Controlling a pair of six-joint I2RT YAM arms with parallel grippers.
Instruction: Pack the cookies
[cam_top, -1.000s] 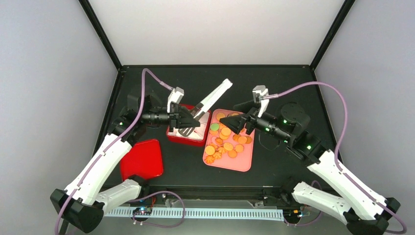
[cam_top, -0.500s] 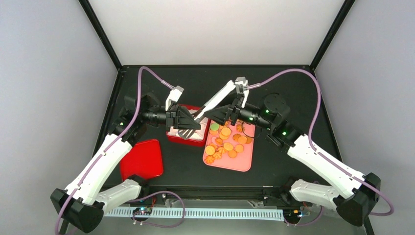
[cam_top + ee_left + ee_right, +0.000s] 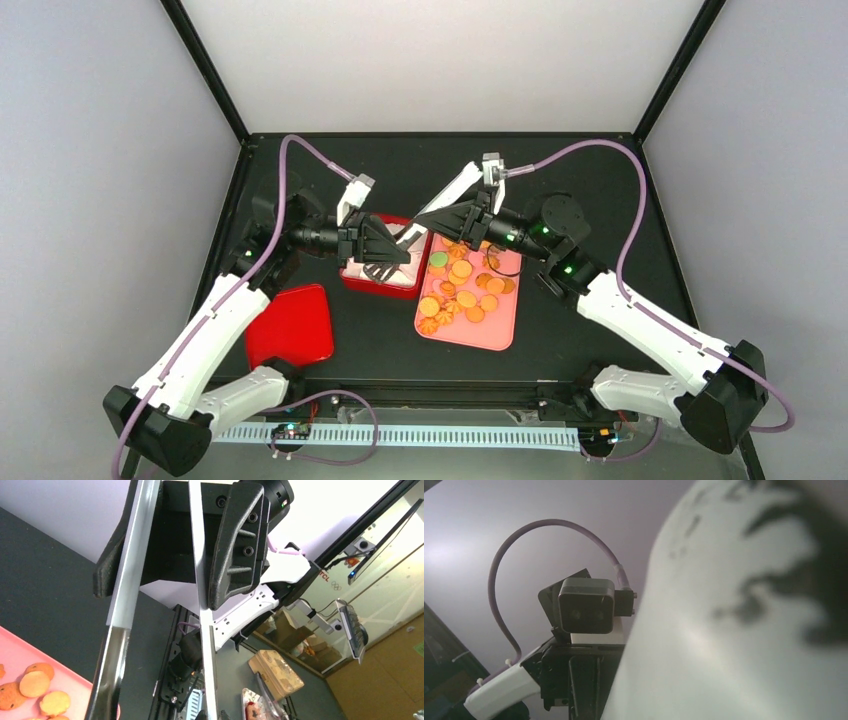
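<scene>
The cookies (image 3: 462,285), small round orange-golden biscuits with a green one, lie on a pink tray (image 3: 490,330); a few cookies (image 3: 35,684) show low in the left wrist view. Metal tongs (image 3: 450,190) with white handles slant up over the red box. My left gripper (image 3: 388,247) is shut on their lower part. My right gripper (image 3: 440,213) is shut on the handle end, its black fingers (image 3: 235,545) pressing on the outside of both tong arms (image 3: 127,590). A blurred white tong arm (image 3: 734,630) fills the right wrist view.
A red box (image 3: 380,292) with white paper cups (image 3: 400,278) sits left of the tray, under the left gripper. A red lid (image 3: 290,325) lies nearer on the left. The pink tray's corner (image 3: 20,645) shows in the left wrist view.
My right arm swung left from above the tray to the tongs' handle, and its jaws closed in on it. The left arm and the tongs stayed put.
</scene>
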